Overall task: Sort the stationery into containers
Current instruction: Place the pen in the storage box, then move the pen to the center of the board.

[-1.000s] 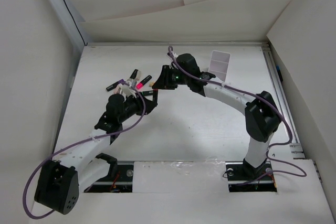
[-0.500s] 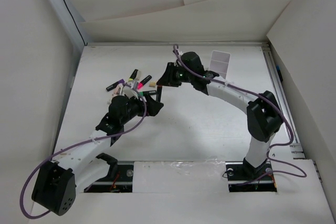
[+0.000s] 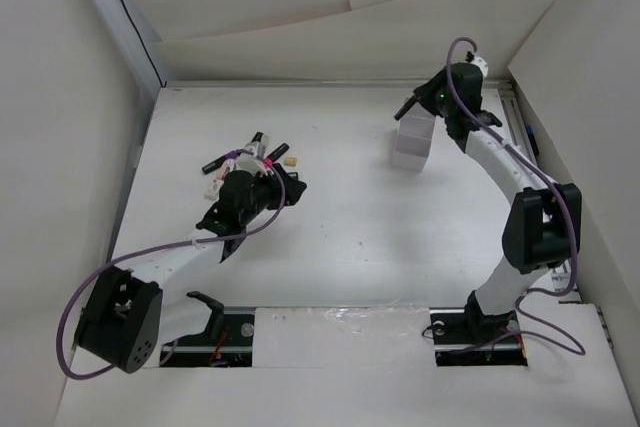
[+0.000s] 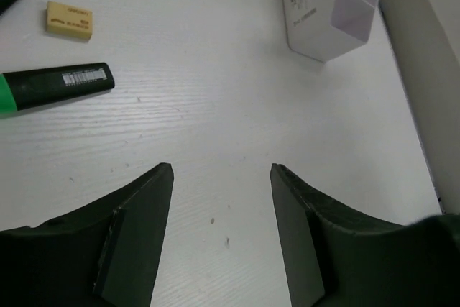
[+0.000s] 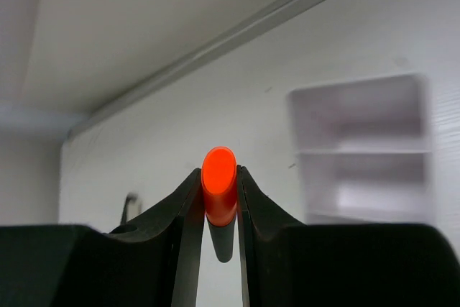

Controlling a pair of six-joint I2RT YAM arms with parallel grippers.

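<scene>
My right hand [image 5: 219, 203] swung from the marker pile [image 3: 240, 155] to above the white box [image 3: 412, 144], pinching the orange marker [image 5: 218, 183]; drop next, likely. Left hand [image 4: 221, 177] now spread, empty, near green marker [image 4: 57, 85] and eraser [image 4: 69, 19]. Pile well apart from box. White worktop [image 3: 350, 237], white paper walls.

You get bright, even light from overhead in the top view. The white table [image 3: 360, 237] and the walls around it wash pale, and the arms throw only soft, faint shadows. Your left wrist view is sharp on the tabletop, with crisp label print on the green highlighter [image 4: 57, 85]. The left gripper [image 4: 223, 170] is dark, showing little detail. In your right wrist view the orange marker [image 5: 218, 185] is crisp and saturated, and the white box [image 5: 359, 151] behind it is blurred.
</scene>
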